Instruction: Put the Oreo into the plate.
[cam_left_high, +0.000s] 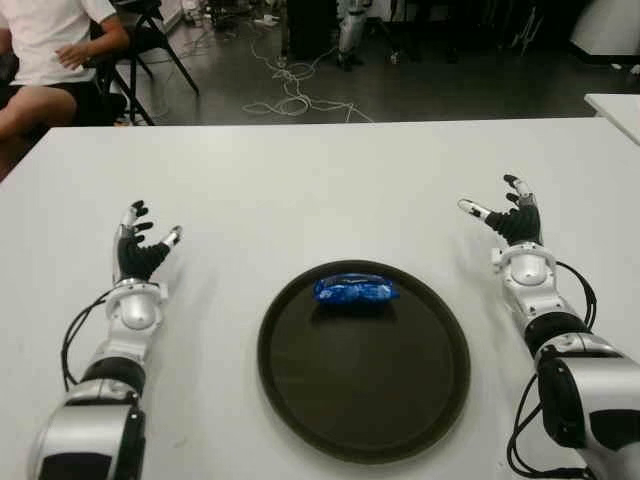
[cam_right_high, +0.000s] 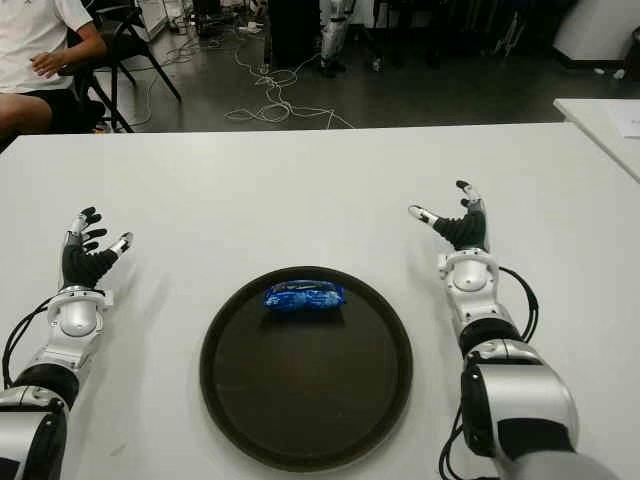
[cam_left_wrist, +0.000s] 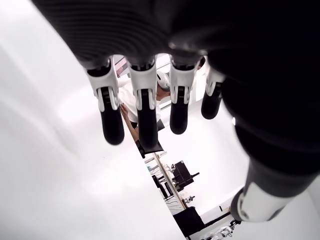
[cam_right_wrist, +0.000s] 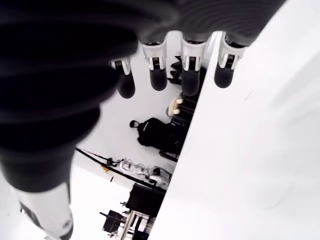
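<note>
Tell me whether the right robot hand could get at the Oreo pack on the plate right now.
Probably yes. The right robot hand is open and empty, with only bare table between it and the Oreo pack, which lies uncovered near the far rim of the dark plate.

The person (cam_left_high: 45, 60) seated beyond the desk's (cam_left_high: 300, 190) far left corner is cut off by the picture's top and left edges, showing only a torso, an arm and a thigh. A second desk (cam_left_high: 615, 110) to the right shows only its near corner. Printing on the blue packet (cam_left_high: 355, 291) is too small to read. Both robot arms run off the bottom edge near the plate (cam_left_high: 300, 400).
</note>
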